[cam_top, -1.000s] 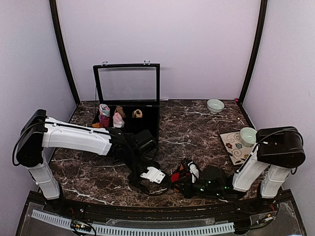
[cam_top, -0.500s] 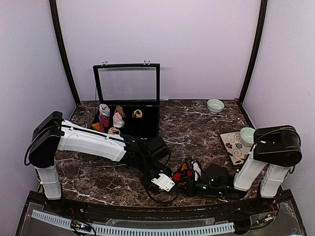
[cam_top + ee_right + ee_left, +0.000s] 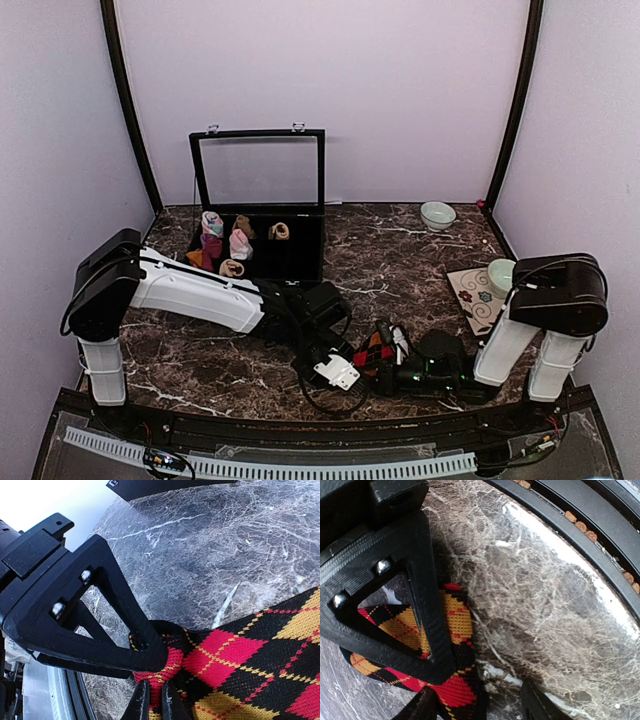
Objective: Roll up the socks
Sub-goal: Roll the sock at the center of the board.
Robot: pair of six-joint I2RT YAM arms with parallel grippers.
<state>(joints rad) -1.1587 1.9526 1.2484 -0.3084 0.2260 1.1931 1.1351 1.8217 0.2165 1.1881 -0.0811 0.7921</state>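
A black sock with red and orange argyle diamonds [image 3: 374, 352] lies bunched near the table's front edge, between the two grippers. In the right wrist view the sock [image 3: 240, 665] fills the lower right. My right gripper [image 3: 156, 705] is shut on a red fold of it. My left gripper [image 3: 343, 372] sits just left of the bunch. In the left wrist view its fingers [image 3: 422, 707] stand apart around the sock's edge [image 3: 452, 690], with bare marble between the sock and the other finger. My left gripper [image 3: 480, 711] is open.
An open black box [image 3: 305, 250] with small sock rolls [image 3: 238, 243] stands at the back left. A pale bowl [image 3: 437, 214] sits at the back right, and a cup [image 3: 503, 275] rests on a patterned mat [image 3: 468, 297]. The table's black front rim [image 3: 580, 535] runs close by.
My left arm has swung right and toward the front edge, up to the sock bunch, and its jaws have narrowed. The right gripper has stayed shut on the sock.
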